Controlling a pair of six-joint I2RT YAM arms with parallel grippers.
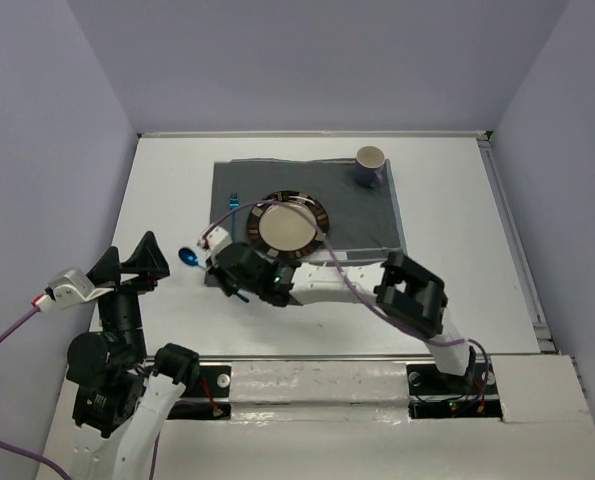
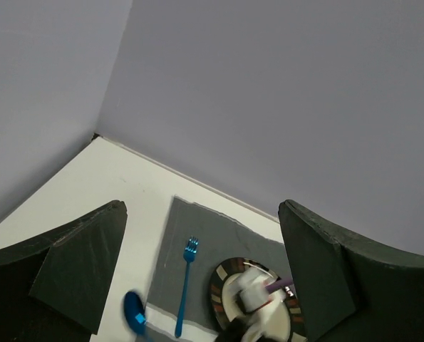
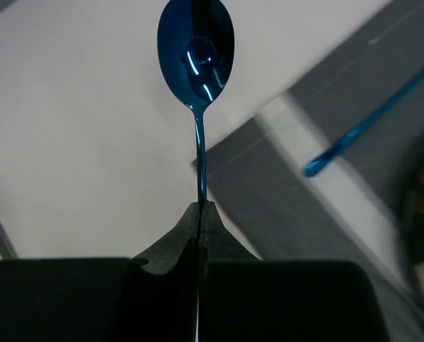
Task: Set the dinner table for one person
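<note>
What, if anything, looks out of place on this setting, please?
Nothing looks spilled or damaged. The blue spoon, pinched in the right gripper, is beyond the placemat's left edge over bare table, on the fork's side.

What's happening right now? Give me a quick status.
Right gripper shut on shiny blue metal spoon, bowl over matte-white tabletop beside dark grey cloth placemat. Left gripper open, empty. Blue fork, round plate on placemat. Nothing blocking.

Blue fork (image 2: 184, 292) on grey placemat (image 2: 219, 239), between blue spoon (image 2: 134, 311) and plate (image 2: 221, 283).
</note>
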